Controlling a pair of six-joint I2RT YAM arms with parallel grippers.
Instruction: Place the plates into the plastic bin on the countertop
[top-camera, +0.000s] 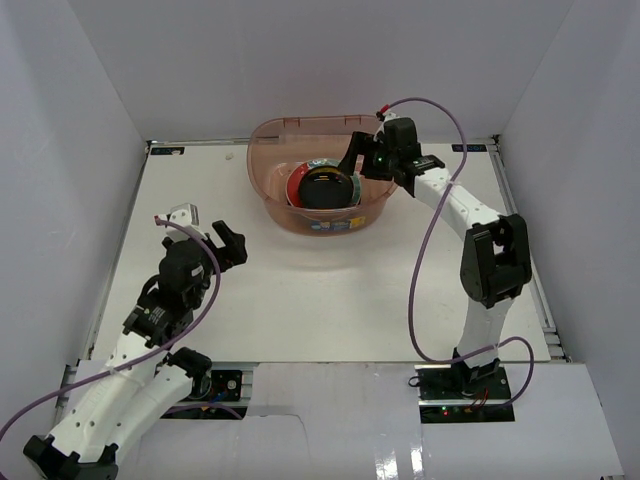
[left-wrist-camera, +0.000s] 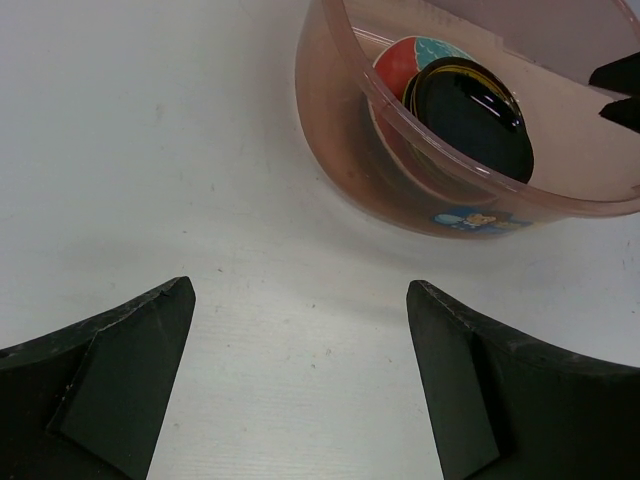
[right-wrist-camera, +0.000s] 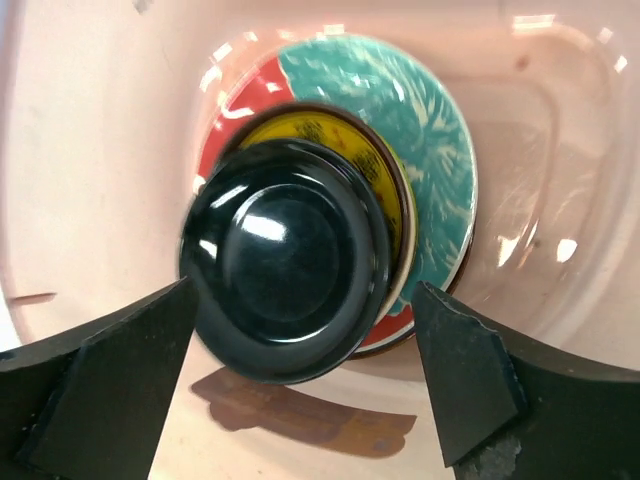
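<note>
Right gripper (right-wrist-camera: 302, 288), spread, hovers over black plate (right-wrist-camera: 285, 260) inside plastic bin (right-wrist-camera: 560, 150).

Plastic bin (top-camera: 268, 195) upper centre of frame, on countertop (top-camera: 330, 290). Plates (top-camera: 325, 188) stacked inside. Right gripper (top-camera: 356, 165) over bin's right rim; left gripper (top-camera: 232, 247) centre-left, well apart.

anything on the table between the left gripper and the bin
Nothing: bare countertop separates the left gripper and the bin, clearest in the left wrist view.

Translucent pinkish-brown plastic bin (top-camera: 268, 192) with blue-and-yellow label (left-wrist-camera: 480, 218), glossy black plate (right-wrist-camera: 290, 275), yellow patterned plate (right-wrist-camera: 312, 128) with dark brown rim, red plate (right-wrist-camera: 425, 130) with teal floral swirls, plain white countertop (top-camera: 310, 295)
</note>
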